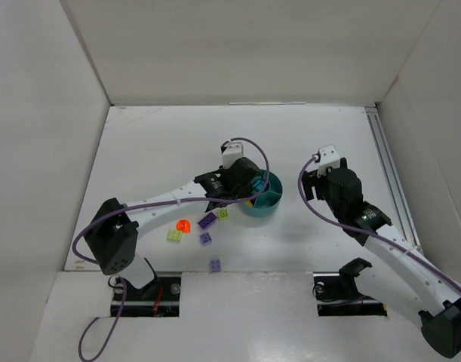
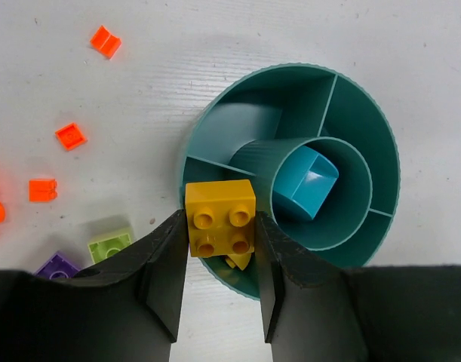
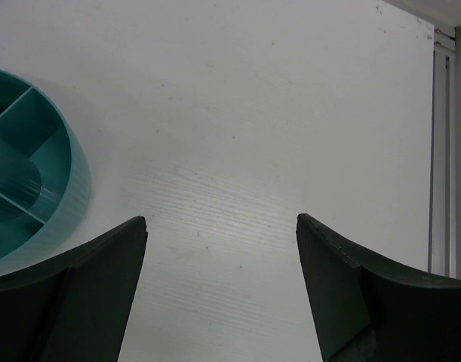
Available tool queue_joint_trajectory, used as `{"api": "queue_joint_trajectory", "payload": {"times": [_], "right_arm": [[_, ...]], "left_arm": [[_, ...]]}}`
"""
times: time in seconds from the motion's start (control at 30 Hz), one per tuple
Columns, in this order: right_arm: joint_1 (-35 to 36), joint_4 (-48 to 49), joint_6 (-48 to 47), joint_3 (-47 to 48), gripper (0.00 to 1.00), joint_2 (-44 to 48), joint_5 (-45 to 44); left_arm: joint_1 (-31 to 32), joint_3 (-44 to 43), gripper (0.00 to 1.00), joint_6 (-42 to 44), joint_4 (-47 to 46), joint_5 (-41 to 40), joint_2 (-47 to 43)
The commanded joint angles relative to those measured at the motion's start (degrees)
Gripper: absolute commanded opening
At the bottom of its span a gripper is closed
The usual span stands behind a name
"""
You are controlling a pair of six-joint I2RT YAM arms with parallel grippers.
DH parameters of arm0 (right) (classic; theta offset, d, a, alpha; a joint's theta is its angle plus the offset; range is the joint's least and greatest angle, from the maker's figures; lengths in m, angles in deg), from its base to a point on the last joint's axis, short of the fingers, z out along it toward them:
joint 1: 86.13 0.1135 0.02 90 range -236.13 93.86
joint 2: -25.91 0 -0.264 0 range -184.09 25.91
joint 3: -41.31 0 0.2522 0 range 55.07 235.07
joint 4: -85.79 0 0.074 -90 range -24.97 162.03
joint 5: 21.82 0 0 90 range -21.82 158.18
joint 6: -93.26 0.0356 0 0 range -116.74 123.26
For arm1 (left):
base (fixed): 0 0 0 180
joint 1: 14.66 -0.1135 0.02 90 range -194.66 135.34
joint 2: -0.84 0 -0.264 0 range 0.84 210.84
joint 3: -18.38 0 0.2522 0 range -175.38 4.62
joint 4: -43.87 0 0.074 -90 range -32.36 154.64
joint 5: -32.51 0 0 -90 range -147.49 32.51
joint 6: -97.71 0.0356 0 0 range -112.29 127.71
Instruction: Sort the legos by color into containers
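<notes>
My left gripper (image 2: 221, 219) is shut on a yellow brick (image 2: 220, 207), studs facing the camera, held over the near-left rim of the round teal dish (image 2: 385, 151). A yellow piece (image 2: 241, 262) lies in the wedge right below the brick. A teal piece (image 2: 309, 183) sits in the centre cup. On the table left of the dish lie orange legos (image 2: 70, 136), a lime green one (image 2: 109, 244) and a purple one (image 2: 58, 265). My right gripper (image 3: 221, 222) is open over bare table, to the right of the dish (image 3: 68, 188).
In the top view, loose legos are spread in front of the dish (image 1: 269, 204): an orange one (image 1: 183, 225), a lime one (image 1: 173, 235) and purple ones (image 1: 207, 221), (image 1: 215, 265). White walls enclose the table. A metal rail (image 3: 440, 151) runs along its right edge.
</notes>
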Motion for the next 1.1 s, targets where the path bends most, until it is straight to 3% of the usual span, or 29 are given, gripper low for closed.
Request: {"api": "queue_joint_trajectory", "payload": {"times": [0.0,0.1,0.37,0.67,0.7,0.73,0.77,0.87,1.0,1.07], "right_arm": [[-0.5,0.1,-0.3,0.6,0.85,0.9,0.0],[-0.5,0.1,-0.3,0.6,0.85,0.9,0.0],[-0.5,-0.9,-0.3,0.6,0.85,2.0,0.0],[-0.5,-0.9,-3.4,0.6,0.86,3.1,4.9],[-0.5,0.5,-6.7,0.6,0.86,3.7,7.2],[-0.5,1.2,-7.9,0.6,0.86,3.7,9.5],[-0.5,1.7,-9.2,0.6,0.86,3.0,13.7],[5.8,2.2,-13.4,2.8,0.86,-0.5,15.6],[22.7,3.6,-15.6,5.9,0.86,-9.7,12.7],[27.1,3.6,-14.5,6.9,0.86,-13.8,12.2]], "left_arm": [[-0.6,-1.7,0.26,1.4,-2.3,0.9,-0.9],[-0.6,-0.9,0.37,1.4,-4.8,2.2,-1.4],[-0.6,-0.1,0.44,1.4,-4.6,3.6,-1.4],[-0.6,3.1,0.76,-0.6,-3.1,1.4,-9.0],[-0.6,3.9,0.83,-0.6,-2.2,0.7,-9.9],[-1.2,4.4,1.0,-2.1,-1.2,0.1,-10.8],[-1.2,5.0,1.0,-3.0,1.1,-1.2,-11.7],[-4.9,8.7,1.0,-7.7,4.9,-1.8,-16.1],[-10.7,17.5,1.0,-13.9,10.6,-1.8,-25.5],[-12.0,20.1,1.0,-15.2,11.1,-1.8,-29.1]]}}
